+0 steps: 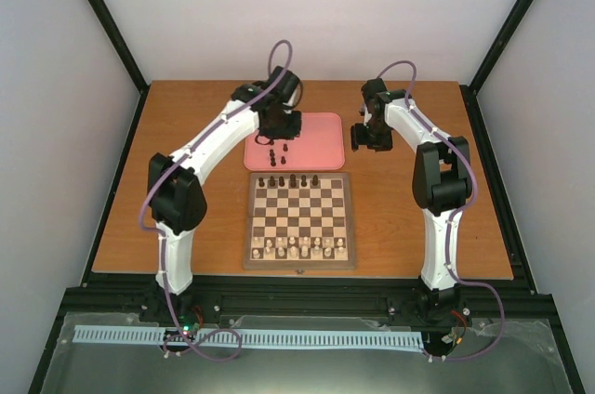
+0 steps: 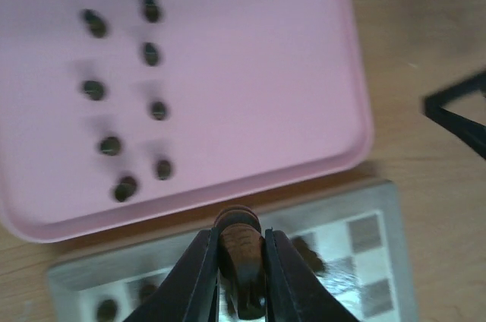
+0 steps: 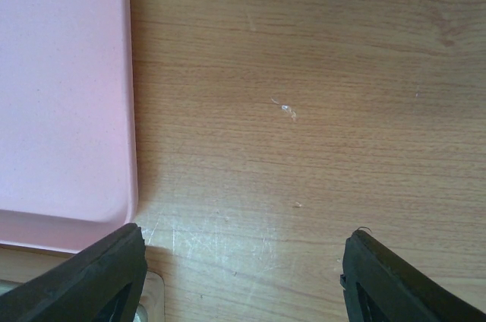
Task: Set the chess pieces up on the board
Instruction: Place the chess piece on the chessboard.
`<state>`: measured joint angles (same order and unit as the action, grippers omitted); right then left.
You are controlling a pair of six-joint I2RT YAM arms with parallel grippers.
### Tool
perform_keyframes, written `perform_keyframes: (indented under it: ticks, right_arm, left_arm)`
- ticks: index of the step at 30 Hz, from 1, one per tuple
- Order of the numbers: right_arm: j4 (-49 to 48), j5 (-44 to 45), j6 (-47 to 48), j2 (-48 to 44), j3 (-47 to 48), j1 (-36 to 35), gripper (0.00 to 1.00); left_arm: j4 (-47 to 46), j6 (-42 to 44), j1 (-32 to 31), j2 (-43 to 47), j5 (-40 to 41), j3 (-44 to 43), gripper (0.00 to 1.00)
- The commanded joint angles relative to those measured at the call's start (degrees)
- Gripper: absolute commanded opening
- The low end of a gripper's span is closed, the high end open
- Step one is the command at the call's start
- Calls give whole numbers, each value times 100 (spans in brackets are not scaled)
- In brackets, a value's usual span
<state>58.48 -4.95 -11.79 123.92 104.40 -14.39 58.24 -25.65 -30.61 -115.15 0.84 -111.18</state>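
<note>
The left gripper [image 2: 240,240] has its black jaws clamped on one small dark brown chess piece [image 2: 241,257], hanging over the near rim of the rounded pink plastic tray [image 2: 304,109]. About nine other dark pieces [image 2: 151,54] stand loose on the tray, toward its left half. Just near of the tray lies the square wooden chessboard [image 1: 299,217]; six dark pieces line its far row [image 1: 293,180], and pale cream pieces [image 1: 297,245] fill its near rows. The right gripper [image 3: 243,261] hangs with jaws spread wide and empty over the orange-brown wooden table [image 3: 304,71], just right of the tray.
</note>
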Motion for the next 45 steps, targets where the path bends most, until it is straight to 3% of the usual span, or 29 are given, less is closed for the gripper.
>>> perform_keyframes:
  ticks: [1, 11, 20, 45]
  right_arm:
    - [26, 74, -17, -26, 135, 32, 71]
    - [32, 75, -1, -68, 104, 27, 71]
    - [-64, 35, 1, -149, -103, 27, 71]
    - [-129, 3, 1, -193, -235, 32, 71]
  left_arm:
    - [282, -91, -398, -390, -336, -560, 11]
    - [826, 322, -979, -1652, -620, -2201, 11]
    - [823, 624, -1166, -1600, -666, -1569, 11]
    - [639, 1033, -1421, -1584, -852, -892, 12]
